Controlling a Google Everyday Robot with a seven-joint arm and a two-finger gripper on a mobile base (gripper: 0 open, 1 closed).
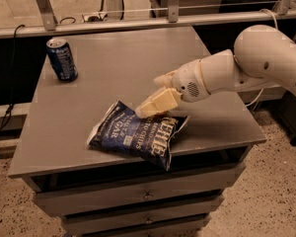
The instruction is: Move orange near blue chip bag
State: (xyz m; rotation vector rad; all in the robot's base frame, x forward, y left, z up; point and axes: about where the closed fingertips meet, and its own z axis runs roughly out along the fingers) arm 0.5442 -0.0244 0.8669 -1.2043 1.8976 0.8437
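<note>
The blue chip bag (138,135) lies flat near the front edge of the grey table (118,63), its white "Kettle" lettering facing up. My gripper (155,104) reaches in from the right on a white arm (227,70) and hangs low over the bag's upper right edge, pointing down and to the left. The orange is not visible anywhere in this view; it may be hidden by the gripper.
A blue soda can (62,59) stands upright at the table's back left corner. The table has drawers (148,194) below its front edge. A metal railing (153,21) runs behind the table. A speckled floor lies to the right.
</note>
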